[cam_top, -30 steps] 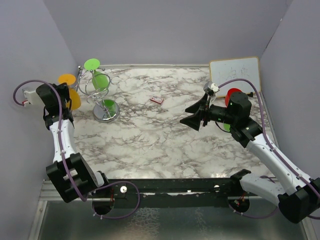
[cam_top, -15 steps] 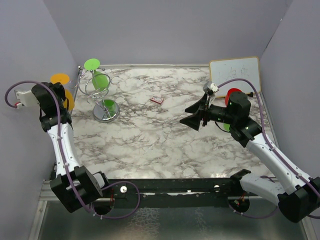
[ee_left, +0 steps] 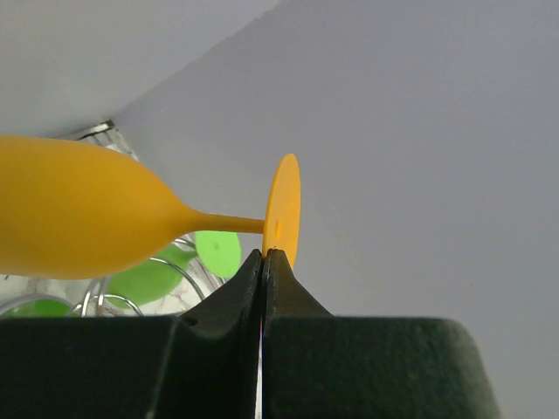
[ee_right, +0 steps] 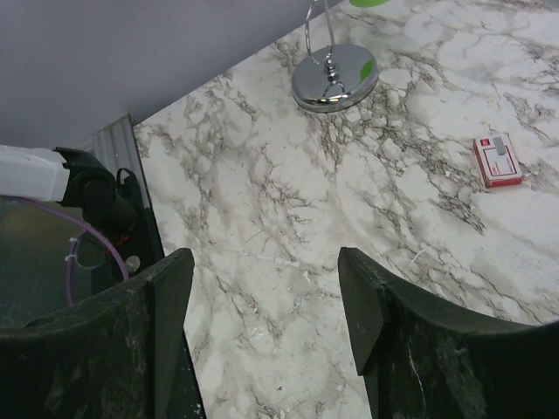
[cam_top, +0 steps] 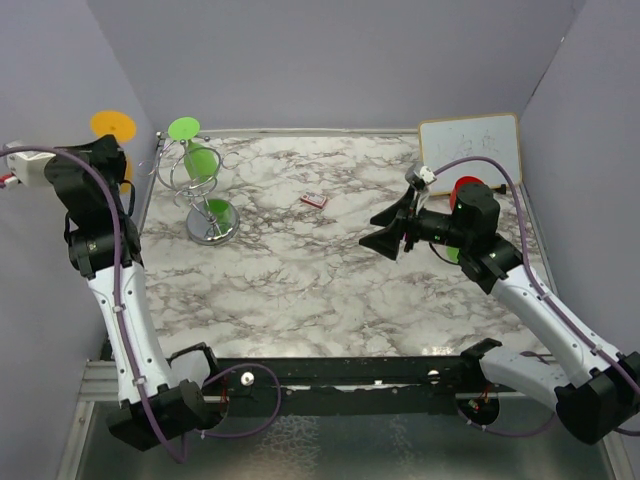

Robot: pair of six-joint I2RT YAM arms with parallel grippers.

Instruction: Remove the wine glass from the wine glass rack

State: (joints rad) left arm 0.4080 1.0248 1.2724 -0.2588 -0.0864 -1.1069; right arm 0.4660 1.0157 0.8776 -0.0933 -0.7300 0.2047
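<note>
An orange wine glass (ee_left: 79,209) lies sideways in the air, and my left gripper (ee_left: 264,253) is shut on the rim of its round foot (ee_left: 284,205). From above, that foot (cam_top: 112,125) shows against the left wall, clear of the wine glass rack (cam_top: 190,178); my left gripper (cam_top: 115,148) hides part of the bowl. The silver wire rack stands on its round base (cam_top: 213,222) and carries a green glass (cam_top: 201,160). Green glasses (ee_left: 148,281) and rack wires (ee_left: 105,301) lie behind the orange bowl. My right gripper (cam_top: 385,232) hangs open over the marble, holding nothing.
A small red box (cam_top: 314,200) lies mid-table, also in the right wrist view (ee_right: 497,161). A white board (cam_top: 470,145) leans at the back right, with a red object (cam_top: 466,190) beside the right arm. The rack base (ee_right: 334,77) shows beyond my right gripper (ee_right: 266,279).
My left arm has swung left and upward with the orange glass, carrying it away from the rack toward the left wall. The right arm has stayed put.
</note>
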